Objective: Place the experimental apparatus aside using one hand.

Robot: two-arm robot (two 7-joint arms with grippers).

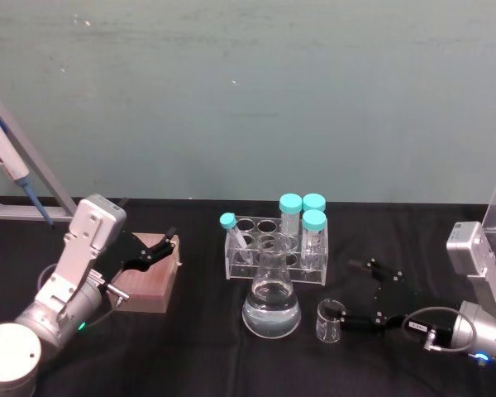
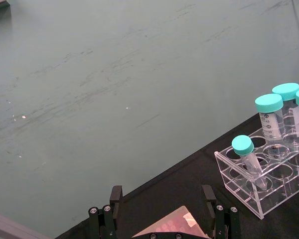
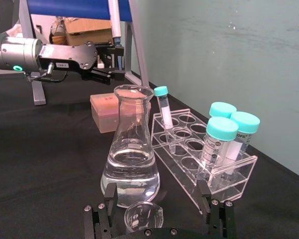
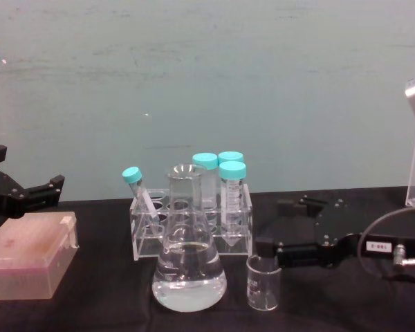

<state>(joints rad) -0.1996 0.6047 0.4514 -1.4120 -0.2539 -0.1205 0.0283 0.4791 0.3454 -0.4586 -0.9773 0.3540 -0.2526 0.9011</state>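
Right gripper [image 1: 355, 291] low over black table [image 1: 207, 347], fingers spread, small beaker [image 1: 329, 321] between them, not clamped. Conical flask [image 1: 271, 299] just beside beaker; tube rack [image 1: 274, 248] behind flask. Left gripper [image 1: 159, 248] fingers apart above pink box [image 1: 149, 281]

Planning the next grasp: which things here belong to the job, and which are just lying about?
Job: conical flask, small beaker, tube rack, open right hand beside the beaker.
Lying about: pink box, pipette, left hand above the box.
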